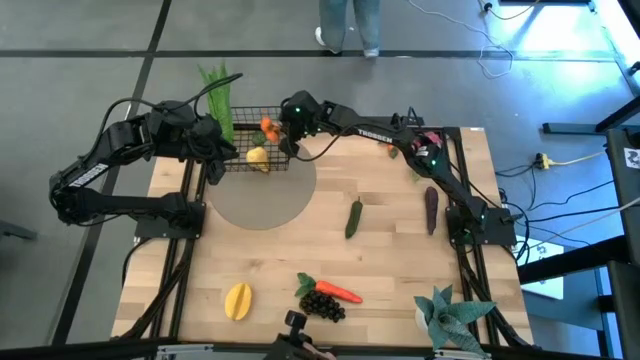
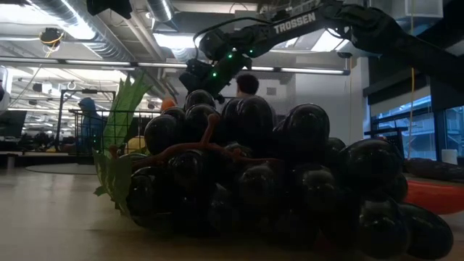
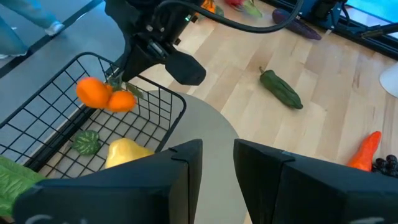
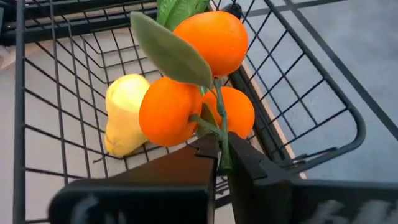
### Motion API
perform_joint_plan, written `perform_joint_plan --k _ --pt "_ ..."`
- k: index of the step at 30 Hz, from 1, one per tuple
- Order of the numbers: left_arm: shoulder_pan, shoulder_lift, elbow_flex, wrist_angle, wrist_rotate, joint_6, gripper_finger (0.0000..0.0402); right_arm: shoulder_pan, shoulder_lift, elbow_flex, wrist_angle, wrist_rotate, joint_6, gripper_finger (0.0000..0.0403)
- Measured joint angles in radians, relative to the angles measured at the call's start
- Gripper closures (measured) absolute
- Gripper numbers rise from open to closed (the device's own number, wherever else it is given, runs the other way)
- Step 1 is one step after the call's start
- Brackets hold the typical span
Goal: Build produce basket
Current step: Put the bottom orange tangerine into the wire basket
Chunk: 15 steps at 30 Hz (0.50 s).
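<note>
The black wire basket [image 1: 250, 142] stands on a grey round mat at the table's far side. In it a long green leek [image 1: 216, 88] leans against the far left corner, and a yellow fruit [image 4: 124, 112] and a small green piece [image 3: 86, 142] lie on the floor. My right gripper [image 4: 221, 158] is over the basket, shut on a cluster of tangerines [image 4: 193, 81]. My left gripper [image 3: 217, 162] is open high above the basket's left side. On the table lie a cucumber [image 1: 354, 218], eggplant [image 1: 431, 210], dragon fruit [image 1: 428, 140], yellow fruit [image 1: 237, 300], carrot [image 1: 338, 292] and grapes [image 1: 325, 306]. My right gripper pinches the tangerines' thin green stem [image 4: 221, 146] between its two fingertips, just below the fruits. It reaches in from the table's right, slanting down over the basket's rim. The cluster [image 3: 102, 96] is lifted clear, above the yellow fruit. My left gripper does not touch the basket.
A blue-green spiky plant [image 1: 452, 316] stands at the near right corner. The grey mat [image 1: 262, 195] reaches from under the basket toward the table's middle. In the low view the grapes [image 2: 261, 181] fill the foreground. A person's legs [image 1: 350, 25] show beyond the far edge.
</note>
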Motion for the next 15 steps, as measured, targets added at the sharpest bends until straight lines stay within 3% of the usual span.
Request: perform_joint_plan --k 7,15 --pt "0.0 0.0 0.0 0.0 0.0 0.0 0.0321 0.0 0.0 0.0 -0.01 0.001 -0.004 0.0392" --pt "0.0 0.0 0.0 -0.003 0.0 0.0 0.0321 0.0 0.0 0.0 -0.013 0.001 -0.002 0.0356"
